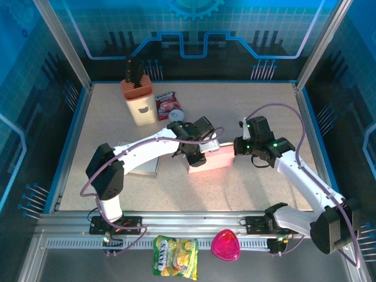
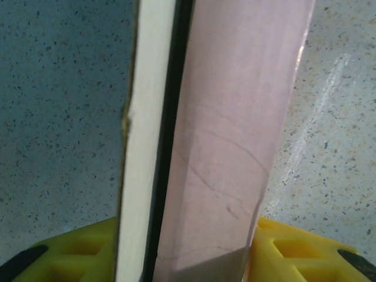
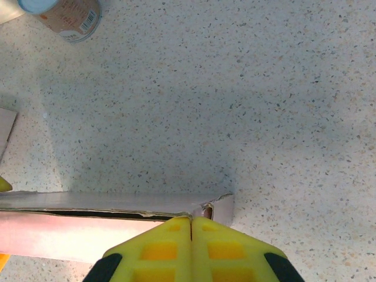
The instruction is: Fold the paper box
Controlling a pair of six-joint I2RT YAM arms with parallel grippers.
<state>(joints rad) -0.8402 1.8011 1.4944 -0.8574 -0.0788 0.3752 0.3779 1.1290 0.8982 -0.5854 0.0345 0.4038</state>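
Note:
The pink paper box (image 1: 210, 160) lies at the table's centre between both arms. My left gripper (image 1: 197, 154) straddles its left end. In the left wrist view the box's pink wall (image 2: 226, 147) and a white flap (image 2: 144, 147), with a dark slit between them, fill the space between my yellow fingers (image 2: 294, 249), touching both. My right gripper (image 1: 237, 147) is at the box's right end. In the right wrist view its fingertips (image 3: 191, 220) are shut together over the torn top rim of the box (image 3: 117, 202), near its corner. Whether card is pinched there is hidden.
At the back left stand a tan holder with a black handle (image 1: 137, 101), a red snack packet (image 1: 166, 104) and a can (image 1: 177, 116), also at the right wrist view's corner (image 3: 64, 14). A grey flat piece (image 1: 144, 167) lies under the left arm. A chips bag (image 1: 175, 264) and a pink item (image 1: 225, 245) sit by the front rail.

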